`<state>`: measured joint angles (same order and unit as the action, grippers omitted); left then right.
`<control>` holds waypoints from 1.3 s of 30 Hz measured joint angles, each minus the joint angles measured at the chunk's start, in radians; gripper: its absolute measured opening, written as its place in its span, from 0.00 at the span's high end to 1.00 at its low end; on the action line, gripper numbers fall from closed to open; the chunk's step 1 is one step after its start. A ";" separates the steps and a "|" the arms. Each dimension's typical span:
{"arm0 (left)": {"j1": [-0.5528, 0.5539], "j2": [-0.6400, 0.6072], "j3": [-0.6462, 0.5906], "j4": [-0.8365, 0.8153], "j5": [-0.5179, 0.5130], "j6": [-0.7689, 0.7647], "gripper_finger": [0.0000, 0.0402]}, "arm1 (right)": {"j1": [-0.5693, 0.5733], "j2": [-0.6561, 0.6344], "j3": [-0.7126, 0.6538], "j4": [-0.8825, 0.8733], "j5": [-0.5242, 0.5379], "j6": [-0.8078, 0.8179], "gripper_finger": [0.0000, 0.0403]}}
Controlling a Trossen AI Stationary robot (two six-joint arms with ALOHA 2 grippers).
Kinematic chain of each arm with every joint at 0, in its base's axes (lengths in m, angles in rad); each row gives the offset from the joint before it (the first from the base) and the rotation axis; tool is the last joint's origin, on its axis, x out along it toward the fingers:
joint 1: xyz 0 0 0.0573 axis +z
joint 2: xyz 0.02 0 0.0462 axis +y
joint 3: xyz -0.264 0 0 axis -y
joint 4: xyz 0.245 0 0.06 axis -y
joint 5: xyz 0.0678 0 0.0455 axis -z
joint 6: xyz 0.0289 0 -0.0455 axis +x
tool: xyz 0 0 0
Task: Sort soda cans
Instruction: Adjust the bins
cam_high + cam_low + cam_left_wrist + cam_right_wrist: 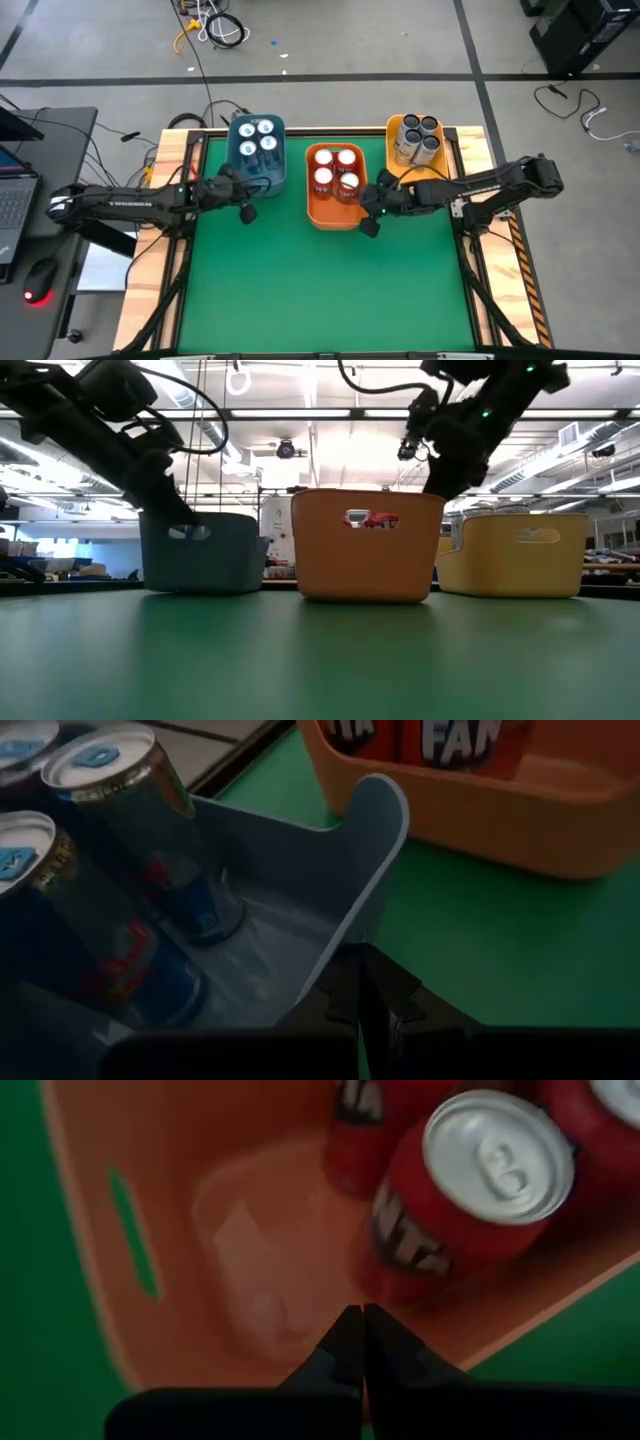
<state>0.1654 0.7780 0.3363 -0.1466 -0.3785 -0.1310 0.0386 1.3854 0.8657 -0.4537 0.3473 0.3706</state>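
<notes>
Red cans (335, 171) stand upright in my orange bin (327, 215), four of them as far as the high view lets me count, their long axes straight up and their silver tops toward the ceiling. The teal-blue cans (257, 137) stand the same way in the blue bin (277, 181), and the dark grey cans (418, 137) in the yellow bin (394, 125). I see no can loose on the green table (320, 285), so I judge the sorting done or very nearly so.

My right gripper (368, 227) is pressed together and empty, hanging just off the near right corner of the orange bin. From its tips the nearest red can (470, 1190) lies ahead and below, inside the bin wall, top up. My left gripper (247, 212) is likewise pressed shut on nothing, just beside the near edge of the blue bin, with a teal-blue can (140, 830) ahead of it past the bin's lip.

If any can does need moving, the right arm is nearer the red ones and the left nearer the teal-blue, and either pincer would have to spread first and come down from above, over the rim.
</notes>
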 joint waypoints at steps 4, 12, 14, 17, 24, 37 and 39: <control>0.005 0.000 0.000 0.048 0.020 0.000 1.00 | -0.050 0.003 -0.002 0.069 0.000 -0.073 1.00; 0.005 0.000 0.000 0.058 0.061 0.000 1.00 | -0.045 -0.010 0.131 -0.014 -0.021 -0.147 1.00; 0.005 0.000 0.000 0.049 0.072 0.000 1.00 | -0.022 -0.015 0.164 -0.055 -0.031 -0.152 1.00; 0.005 -0.001 0.002 0.041 0.084 0.000 1.00 | 0.014 -0.015 0.191 -0.107 -0.065 -0.146 1.00; 0.004 -0.001 0.003 0.040 0.123 0.000 1.00 | 0.104 -0.014 0.194 -0.292 -0.113 -0.058 1.00; -0.067 -0.001 0.076 0.059 0.270 0.025 1.00 | 0.085 -0.013 0.096 -0.261 -0.132 -0.066 1.00; -0.087 -0.001 0.076 0.063 0.277 0.023 1.00 | 0.057 -0.013 0.081 -0.216 -0.132 -0.094 1.00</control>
<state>0.0784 0.7773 0.4122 -0.0834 -0.1013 -0.1077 0.0959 1.3726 0.9467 -0.6697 0.2153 0.2761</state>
